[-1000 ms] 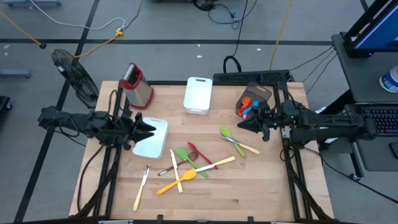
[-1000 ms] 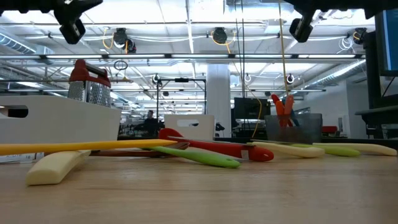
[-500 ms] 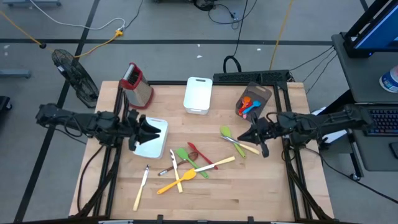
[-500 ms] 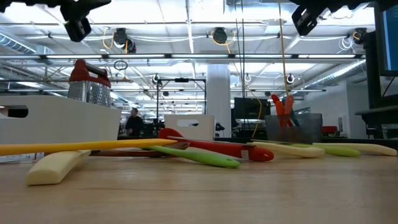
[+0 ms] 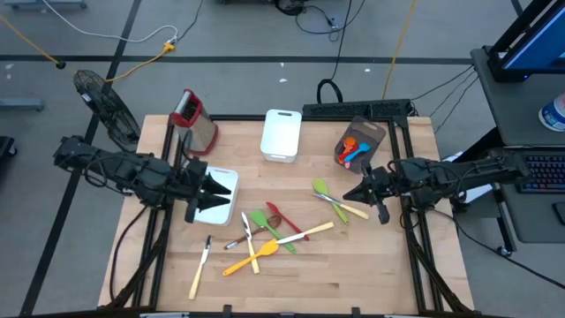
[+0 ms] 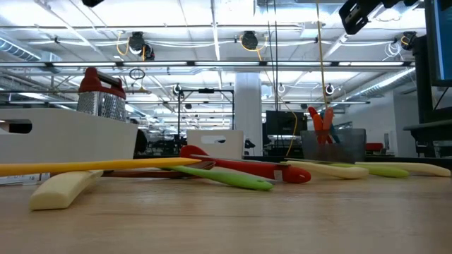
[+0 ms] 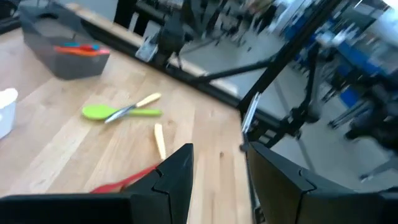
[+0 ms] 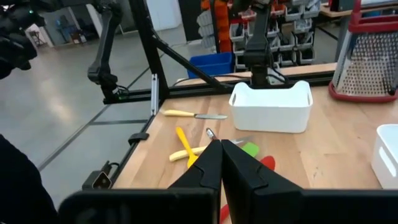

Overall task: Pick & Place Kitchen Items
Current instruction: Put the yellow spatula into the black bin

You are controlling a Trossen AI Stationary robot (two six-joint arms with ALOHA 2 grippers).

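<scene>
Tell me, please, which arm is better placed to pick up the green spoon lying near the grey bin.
Probably the right. The right gripper hangs just beside the green spoon, fingers together. The left gripper hovers over the white tray, across the utensil pile.

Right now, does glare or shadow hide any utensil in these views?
High view: even light, faint shadows, the utensils all readable; the left gripper covers part of the tray. Low view: bright ceiling lights behind, yet the red spoon shows plainly. Right wrist view: the right gripper masks some utensils.
</scene>
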